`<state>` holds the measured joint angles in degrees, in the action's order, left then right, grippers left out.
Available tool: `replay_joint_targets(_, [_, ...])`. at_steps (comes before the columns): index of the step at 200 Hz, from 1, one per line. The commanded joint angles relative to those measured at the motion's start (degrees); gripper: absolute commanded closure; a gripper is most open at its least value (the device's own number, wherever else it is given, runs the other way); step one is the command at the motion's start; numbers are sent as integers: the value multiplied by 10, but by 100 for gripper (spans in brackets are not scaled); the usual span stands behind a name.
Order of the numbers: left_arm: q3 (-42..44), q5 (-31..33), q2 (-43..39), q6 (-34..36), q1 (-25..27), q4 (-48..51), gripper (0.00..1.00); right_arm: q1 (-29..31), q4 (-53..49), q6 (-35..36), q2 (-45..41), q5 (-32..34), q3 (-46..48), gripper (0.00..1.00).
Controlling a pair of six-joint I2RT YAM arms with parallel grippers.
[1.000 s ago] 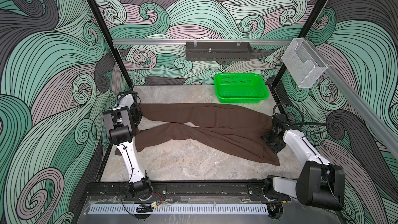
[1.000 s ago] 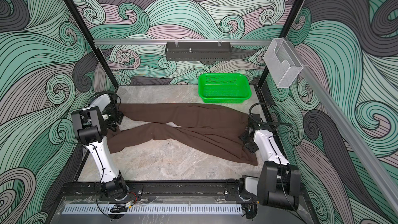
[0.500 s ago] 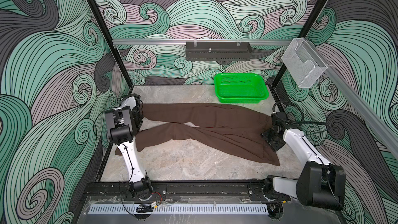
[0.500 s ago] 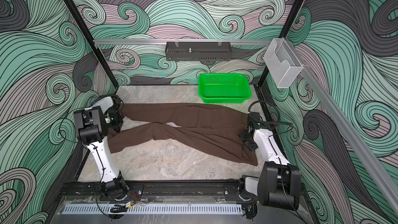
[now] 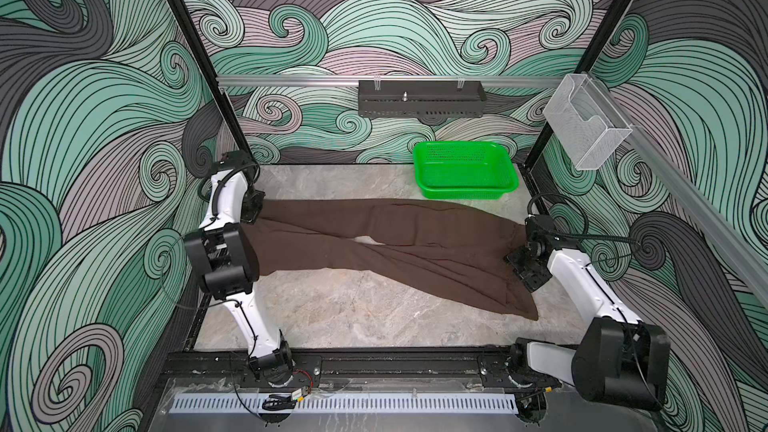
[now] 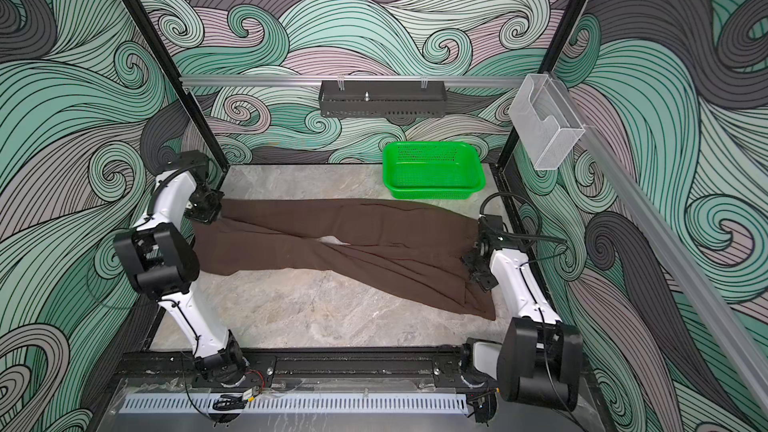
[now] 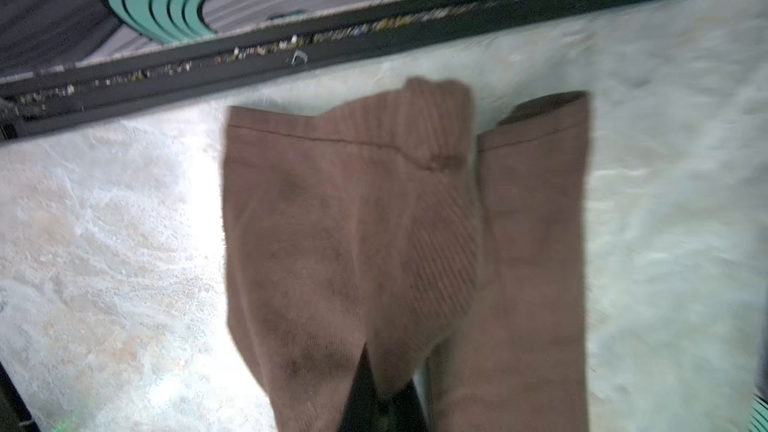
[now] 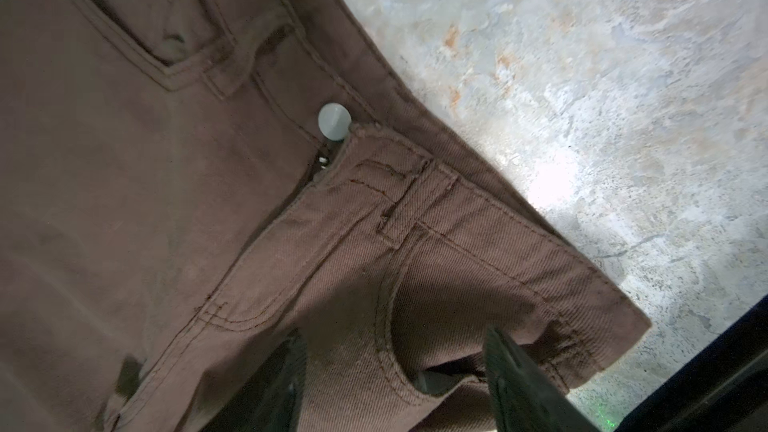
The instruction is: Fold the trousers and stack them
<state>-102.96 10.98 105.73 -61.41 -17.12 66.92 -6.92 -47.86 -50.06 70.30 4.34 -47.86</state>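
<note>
- Lying spread out on the tabletop (image 5: pixel 353 317), the trousers (image 5: pixel 395 238) sit just in front of the green basket (image 5: pixel 465 194); the far leg's upper edge runs close along the basket's near wall
- Both top views show the waistband (image 6: pixel 478 297) in front of the basket's right corner, towards the near edge, and the two wide legs stretching away past the basket's left side
- The legs part a little around the middle, level with the basket's left end, where a small patch of the pale tabletop shows between them
- Both hems (image 7: pixel 332 130) lie well to the left of the basket, flat and side by side in the left wrist view
- The left end effector (image 7: pixel 384 405) is there at the leg ends, its dark fingers drawn together and pinching a ridge of the brown cloth
- The right end effector (image 8: pixel 399 388) is at the waist end, in front of the basket's right corner, with its fingers (image 8: pixel 528 388) held wide apart on either side of a front pocket (image 8: pixel 440 326); I cannot tell whether they press on the cloth
- A pale round button (image 8: pixel 333 120) sits undone on the waistband beyond that pocket
</note>
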Motion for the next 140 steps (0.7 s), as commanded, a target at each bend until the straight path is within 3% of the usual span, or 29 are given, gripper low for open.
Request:
replay_joint_targets(1, [10, 5, -66, 53, -24, 11, 100, 3, -38, -10, -28, 24, -13, 30])
replay_joint_targets(43, [148, -25, -181, 94, -49, -25, 100, 3, -61, -22, -57, 22, 3, 29])
replay_joint_targets(84, [304, -36, -301, 126, -107, -92, 100, 1, -91, -27, -84, 31, 28, 27])
replay_joint_targets(140, [306, -53, -307, 145, -139, -68, 100, -5, -144, -44, -137, 39, 63, 26])
